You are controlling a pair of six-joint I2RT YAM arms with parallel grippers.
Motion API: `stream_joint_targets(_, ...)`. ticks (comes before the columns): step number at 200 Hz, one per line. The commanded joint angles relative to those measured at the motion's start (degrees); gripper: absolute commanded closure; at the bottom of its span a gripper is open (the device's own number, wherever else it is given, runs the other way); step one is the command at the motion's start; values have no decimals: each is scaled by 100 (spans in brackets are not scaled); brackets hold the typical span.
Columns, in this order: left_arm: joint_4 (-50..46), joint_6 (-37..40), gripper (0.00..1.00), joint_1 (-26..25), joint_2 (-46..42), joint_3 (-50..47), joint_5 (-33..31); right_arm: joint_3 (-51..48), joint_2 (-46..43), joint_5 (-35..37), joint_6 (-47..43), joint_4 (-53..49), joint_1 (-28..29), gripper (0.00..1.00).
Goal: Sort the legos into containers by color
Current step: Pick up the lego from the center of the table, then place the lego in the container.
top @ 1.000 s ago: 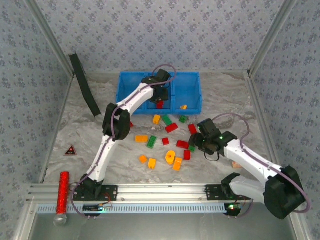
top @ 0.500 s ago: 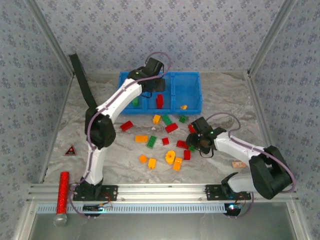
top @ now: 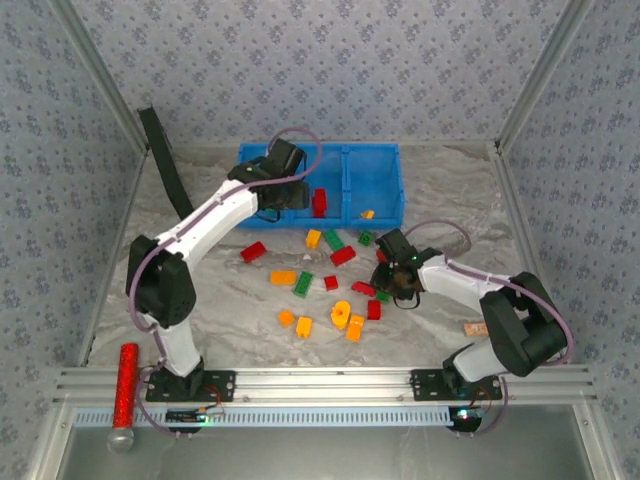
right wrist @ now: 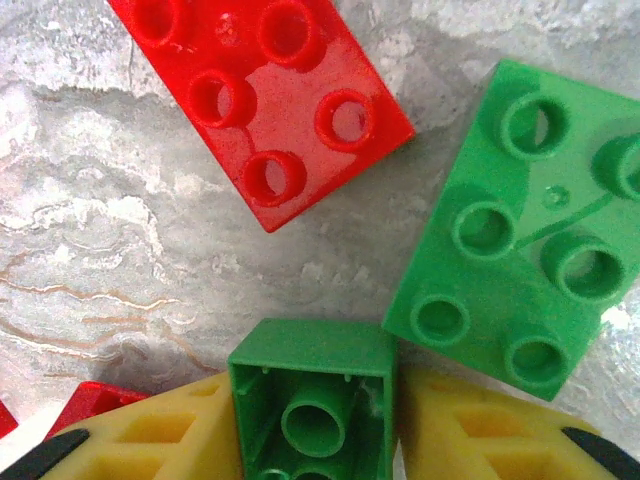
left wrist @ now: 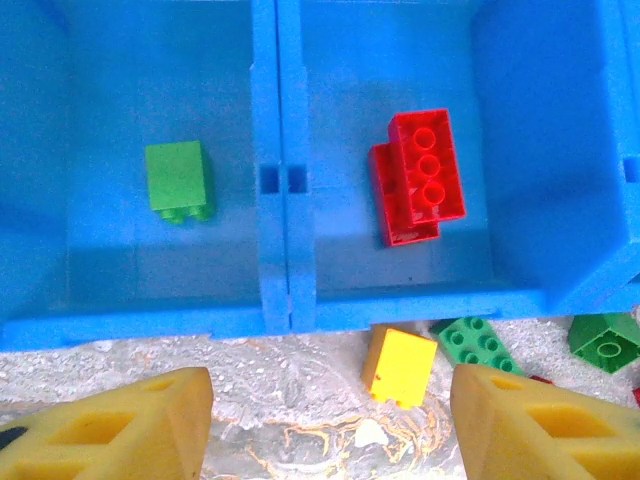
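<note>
The blue tray (top: pixel 372 152) has a green lego (left wrist: pixel 177 178) in its left compartment, stacked red legos (left wrist: pixel 420 175) in the middle one and an orange piece (top: pixel 368 213) in the right one. My left gripper (top: pixel 288 200) hangs over the tray's front wall, open (left wrist: pixel 330 432) with nothing between its fingers. A yellow lego (left wrist: pixel 400 365) lies just ahead of it on the table. My right gripper (top: pixel 390 283) is low among the loose legos (top: pixel 303 283) and closing (right wrist: pixel 315 440) on a small green lego (right wrist: pixel 312 390). A red lego (right wrist: pixel 265 95) and a larger green one (right wrist: pixel 520 230) lie just beyond it.
Red, green and orange bricks are scattered across the marbled table in front of the tray. A red glittery cylinder (top: pixel 126 385) and a dark triangle (top: pixel 141 300) lie at the left. A black strip (top: pixel 165 175) leans on the left wall. A small tan scrap (top: pixel 477 328) lies at the right.
My left arm swung left from above the middle compartment, and its gripper opened a little wider. My right gripper moved down into the bricks and started closing on the small green lego.
</note>
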Motion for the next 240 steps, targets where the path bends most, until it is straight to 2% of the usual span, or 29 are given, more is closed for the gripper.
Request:
stream_joint_targets(1,123,13,35,73,-446,-180,-98,-149,106,128,-80,-253,-29,60)
stream_joint_targets(52,-59,43,35,110,-1027,-644,-148,151,-215,273,-308,-746,41,70)
stream_joint_targets(89,-374,94,34,117,-1876,-1450,-290,1405,-559,533,-860,-1807,143,71)
stream_joint_targets(114,-541,-259,34,110,-2643,-2270,-128,2496,-378,644,-1290,-2194,208,71)
stream_joint_targets(137,-594,-687,33,111,-3434,-3103,-39,3635,79,726,-1922,-2192,362,71)
stream_joint_targets(166,-718,-1089,32,108,-4204,-3851,45,5061,1071,838,-2671,-2153,543,70)
stream_joint_targets(240,-1064,-2154,32,113,-5303,-4890,347,8444,3862,632,-3736,-2192,1020,69)
